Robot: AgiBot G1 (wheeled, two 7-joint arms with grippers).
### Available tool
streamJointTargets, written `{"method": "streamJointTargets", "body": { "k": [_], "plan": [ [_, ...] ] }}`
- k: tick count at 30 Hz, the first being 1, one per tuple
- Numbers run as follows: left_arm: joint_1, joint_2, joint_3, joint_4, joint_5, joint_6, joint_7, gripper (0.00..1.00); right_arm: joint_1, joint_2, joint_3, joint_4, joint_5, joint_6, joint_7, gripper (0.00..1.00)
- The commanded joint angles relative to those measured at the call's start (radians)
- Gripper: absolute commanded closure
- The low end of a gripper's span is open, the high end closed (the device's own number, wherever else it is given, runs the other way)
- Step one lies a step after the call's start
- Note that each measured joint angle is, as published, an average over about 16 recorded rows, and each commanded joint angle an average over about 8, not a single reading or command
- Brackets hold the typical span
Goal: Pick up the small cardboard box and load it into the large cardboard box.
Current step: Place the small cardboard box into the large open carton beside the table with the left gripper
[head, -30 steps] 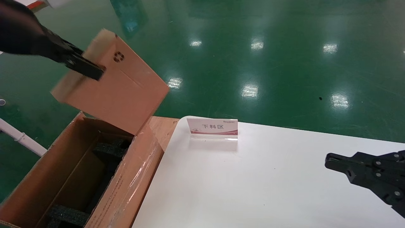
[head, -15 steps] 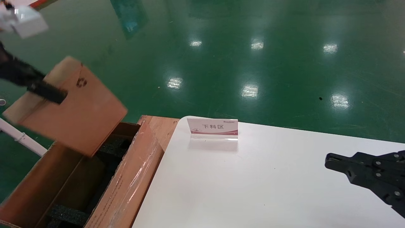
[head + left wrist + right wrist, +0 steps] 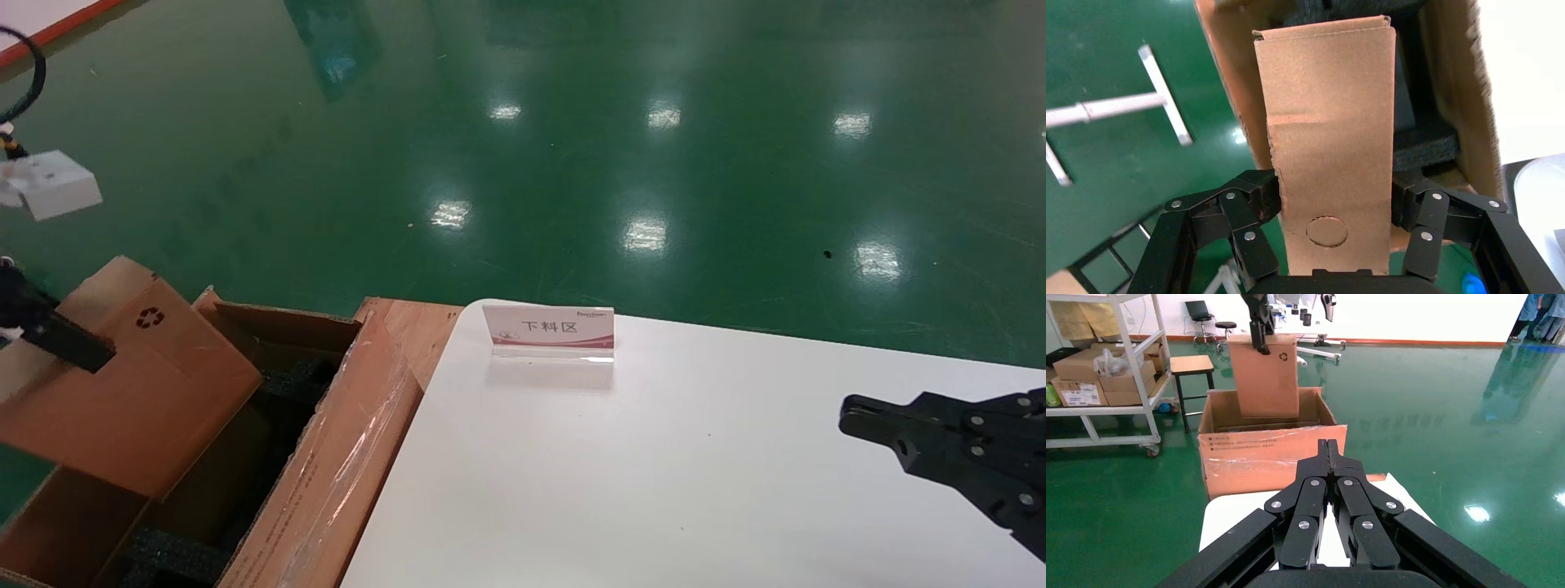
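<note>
Head view shows the white counter [image 3: 695, 474] beside the large cardboard box [image 3: 327, 482] (flaps up, black foam inside). Tilted over its opening hangs the small cardboard box [image 3: 139, 392], lower end dipping inside, clamped by the left tool [image 3: 1333, 205]. The right tool [image 3: 1328, 447] hovers over the counter, fingers pressed together.

Small box lowered into the carton

The small cardboard box [image 3: 122, 384], clamped in the left gripper [image 3: 57, 343], is carried down and toward the robot's left from its earlier raised position above the large cardboard box [image 3: 327, 482]. Its lower edge is now sunk inside the carton's opening, and its recycling mark is seen lower than before.
</note>
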Motion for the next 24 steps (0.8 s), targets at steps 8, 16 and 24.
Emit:
{"method": "streamJointTargets", "body": {
  "k": [8, 16, 24],
  "plan": [
    [0.028, -0.044, 0.041, -0.001, 0.01, -0.033, -0.02, 1.0, 0.0, 0.0, -0.001, 0.0, 0.0, 0.0, 0.0, 0.0],
    [0.079, -0.072, 0.049, -0.001, 0.016, -0.089, -0.037, 1.0, 0.0, 0.0, -0.001, 0.0, 0.001, 0.0, 0.0, 0.0],
    [0.156, -0.078, 0.058, 0.044, 0.014, -0.159, -0.022, 1.0, 0.0, 0.001, -0.001, 0.0, 0.001, 0.001, -0.001, 0.0]
  ]
}}
